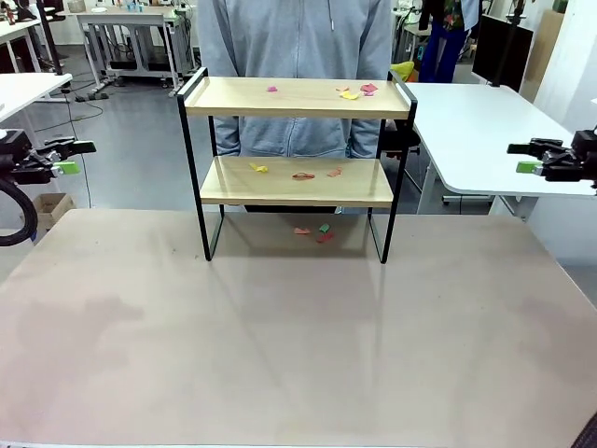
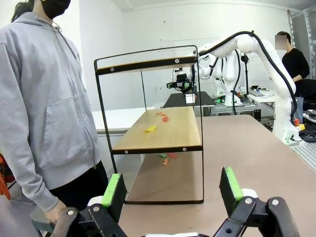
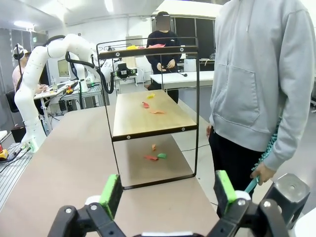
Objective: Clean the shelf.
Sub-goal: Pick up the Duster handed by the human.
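Beige tabletop [image 1: 298,355], scrap-strewn shelf [image 1: 289,191] beyond.

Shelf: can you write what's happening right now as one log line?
shelf: coloured scraps on both boards, more on table underneath | left gripper: open, empty | right gripper: open, empty | person: standing behind shelf

The shelf [image 1: 298,98], upper middle of the picture, is showing smooth pale wooden boards in a thin matt black metal frame; the desk [image 1: 280,355] is looking matt, faintly smudged; the person's hoodie [image 1: 280,37] is hanging as soft grey cloth
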Robot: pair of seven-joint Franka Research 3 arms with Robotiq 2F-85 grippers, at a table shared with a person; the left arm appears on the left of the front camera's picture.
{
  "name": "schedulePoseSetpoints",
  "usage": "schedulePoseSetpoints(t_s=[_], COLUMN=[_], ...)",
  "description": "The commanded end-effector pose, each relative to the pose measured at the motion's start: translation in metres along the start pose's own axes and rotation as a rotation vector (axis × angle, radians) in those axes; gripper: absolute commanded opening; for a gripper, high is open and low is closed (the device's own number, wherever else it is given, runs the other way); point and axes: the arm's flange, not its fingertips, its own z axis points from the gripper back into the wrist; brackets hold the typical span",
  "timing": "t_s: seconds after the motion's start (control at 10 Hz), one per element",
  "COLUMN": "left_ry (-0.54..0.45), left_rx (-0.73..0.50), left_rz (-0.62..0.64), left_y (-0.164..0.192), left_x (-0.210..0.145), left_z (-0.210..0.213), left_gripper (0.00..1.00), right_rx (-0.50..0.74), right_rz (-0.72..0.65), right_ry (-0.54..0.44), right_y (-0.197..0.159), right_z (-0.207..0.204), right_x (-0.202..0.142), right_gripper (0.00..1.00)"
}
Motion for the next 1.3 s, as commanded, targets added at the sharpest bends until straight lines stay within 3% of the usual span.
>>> schedulePoseSetpoints(t_s=[0.0,1.2], left_ry=[0.002,0.002], left_rx=[0.001,0.001], left_rz=[-0.007,-0.007], left_y=[0.0007,0.0007], left_x=[0.0021,0.0021], left_z=[0.0019,0.0019], left_gripper=[1.0,1.0], right_rx=[0.001,0.001], right_rz=[0.003,0.003], right_ry=[-0.003,-0.003], right_y=[0.0003,0.0003], right_z=[-0.0006,-0.0006], right_x=[0.0022,0.0022], right_gripper=[1.0,1.0])
